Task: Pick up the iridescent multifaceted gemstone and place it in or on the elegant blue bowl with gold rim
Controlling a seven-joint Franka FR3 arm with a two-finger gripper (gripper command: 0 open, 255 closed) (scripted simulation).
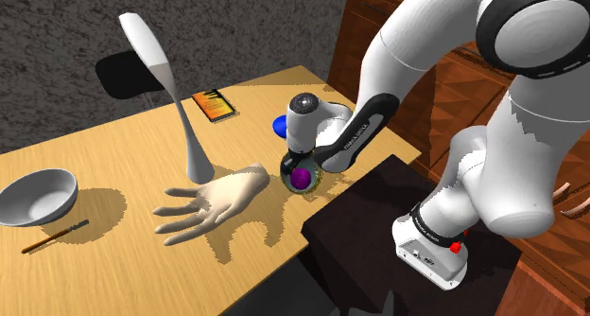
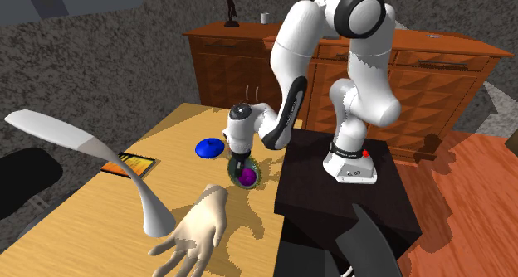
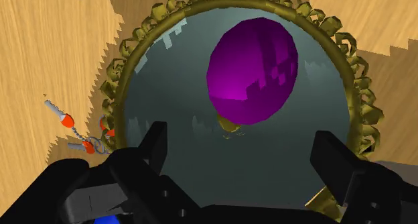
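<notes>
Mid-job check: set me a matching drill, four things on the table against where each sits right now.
1 purple gemstone
2 grey bowl
3 blue disc
4 pale hand model

A lying flat mid-table
B beside a thin stick
C inside the gold-rimmed dish
D on bare wood close by the gripper

Pairs: 1-C, 2-B, 3-D, 4-A

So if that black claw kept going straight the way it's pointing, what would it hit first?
Most likely the purple gemstone, which lies inside the gold-rimmed bowl ahead of the gripper, its jaws open. Depth is hard to judge, so it might meet the bowl's floor beside the gem instead.
</notes>
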